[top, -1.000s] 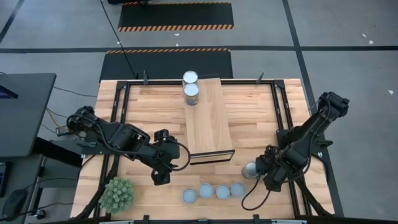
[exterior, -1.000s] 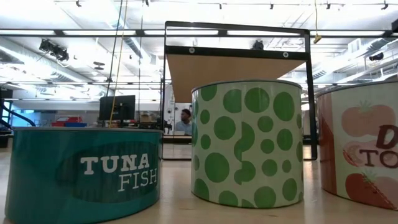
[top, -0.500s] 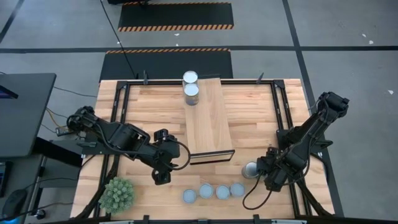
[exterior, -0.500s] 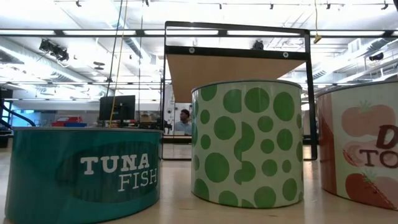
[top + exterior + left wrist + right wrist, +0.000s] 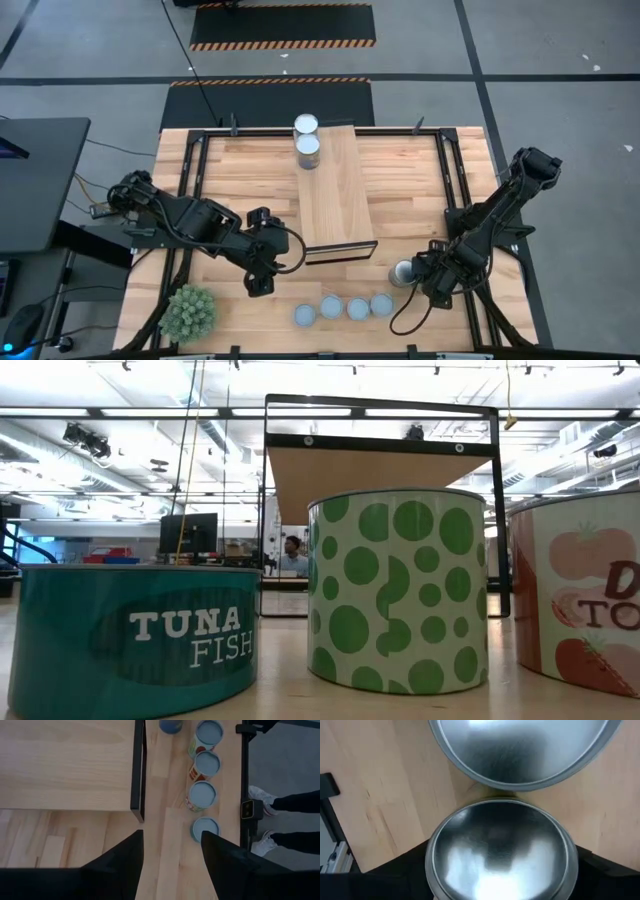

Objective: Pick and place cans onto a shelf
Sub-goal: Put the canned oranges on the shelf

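Note:
The light-wood shelf (image 5: 335, 190) lies mid-table with two cans (image 5: 307, 135) on its far end. Several cans (image 5: 343, 308) stand in a row near the front edge; the low view shows a tuna can (image 5: 130, 640), a green-dotted can (image 5: 400, 590) and a tomato can (image 5: 580, 590). My right gripper (image 5: 414, 280) is at the right of the row, open around a silvery can (image 5: 497, 852). That can is hidden under the gripper in the high view. Another can (image 5: 402, 272) stands just to its left. My left gripper (image 5: 260, 283) is open and empty near the shelf's near left corner. My right gripper has the can's round wall between its two fingers, one dark finger (image 5: 395, 870) on each side, just below the rim (image 5: 432, 855). The can's top faces up. Its bottom rests on the table.
A spiky green plant ball (image 5: 189, 312) sits at the front left corner. A black frame (image 5: 195, 170) runs around the tabletop. A person's shoes (image 5: 280, 805) show beyond the near edge in the left wrist view. Bare wood lies on both sides of the shelf.

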Available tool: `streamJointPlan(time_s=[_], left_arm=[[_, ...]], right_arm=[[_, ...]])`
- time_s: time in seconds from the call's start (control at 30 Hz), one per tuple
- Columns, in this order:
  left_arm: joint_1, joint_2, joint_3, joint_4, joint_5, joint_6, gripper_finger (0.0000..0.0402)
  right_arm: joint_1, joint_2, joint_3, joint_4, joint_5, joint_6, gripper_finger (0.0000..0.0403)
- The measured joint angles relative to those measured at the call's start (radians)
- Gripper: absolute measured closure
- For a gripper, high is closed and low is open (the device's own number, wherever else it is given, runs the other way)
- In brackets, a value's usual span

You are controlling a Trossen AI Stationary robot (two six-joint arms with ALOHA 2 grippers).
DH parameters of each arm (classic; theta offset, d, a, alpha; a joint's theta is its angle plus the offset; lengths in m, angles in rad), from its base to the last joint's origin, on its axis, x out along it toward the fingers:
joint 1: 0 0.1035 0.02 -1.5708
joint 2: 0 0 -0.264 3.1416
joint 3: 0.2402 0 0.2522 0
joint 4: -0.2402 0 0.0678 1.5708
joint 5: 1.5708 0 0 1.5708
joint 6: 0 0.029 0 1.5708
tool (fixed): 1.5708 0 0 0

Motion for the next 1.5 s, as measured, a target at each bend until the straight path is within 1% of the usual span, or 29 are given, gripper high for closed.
streamJointPlan(time_s=[0.1, 0.17, 0.3, 0.43, 0.53, 0.63, 0.83, 0.93, 1.07, 1.3, 1.43, 1.5], left_arm=[[0.002, 0.000, 0.000, -0.013, 0.000, -0.001, 0.0198], [0.003, 0.000, 0.000, -0.013, 0.000, -0.001, 0.0198], [0.003, 0.000, 0.000, -0.013, 0.000, 0.000, 0.0198], [0.005, 0.000, 0.000, -0.015, 0.000, 0.011, 0.0198], [0.010, 0.000, 0.000, -0.015, -0.001, 0.017, 0.0198], [0.021, 0.000, 0.000, -0.011, 0.000, 0.018, 0.0198], [0.031, -0.005, 0.000, 0.066, -0.002, 0.073, 0.0198], [0.036, -0.017, 0.000, 0.100, -0.017, 0.121, 0.0198], [0.040, -0.018, 0.002, 0.146, -0.062, 0.226, 0.0198], [0.062, -0.018, 0.002, 0.188, -0.062, 0.399, 0.0198], [0.102, -0.023, 0.000, 0.190, -0.052, 0.462, 0.0198], [0.131, -0.031, 0.000, 0.192, -0.033, 0.481, 0.0198]], right_arm=[[-0.017, -0.008, 0.000, -0.028, -0.016, -0.002, 0.0093], [-0.029, -0.017, 0.003, -0.081, -0.026, 0.007, 0.0093], [-0.061, -0.028, 0.043, -0.303, 0.004, 0.028, 0.0084], [-0.114, -0.044, 0.097, -0.456, 0.093, 0.028, 0.0074], [-0.170, -0.065, 0.136, -0.488, 0.177, 0.024, 0.0080], [-0.238, -0.083, 0.181, -0.516, 0.237, -0.007, 0.0085], [-0.381, -0.093, 0.326, -0.617, 0.369, -0.090, 0.0081], [-0.455, -0.093, 0.410, -0.623, 0.412, -0.178, 0.0080], [-0.550, -0.093, 0.508, -0.623, 0.429, -0.285, 0.0080], [-0.669, -0.093, 0.669, -0.600, 0.431, -0.374, 0.0079], [-0.720, -0.093, 0.738, -0.539, 0.433, -0.447, 0.0079], [-0.747, -0.092, 0.763, -0.482, 0.410, -0.507, 0.0079]])
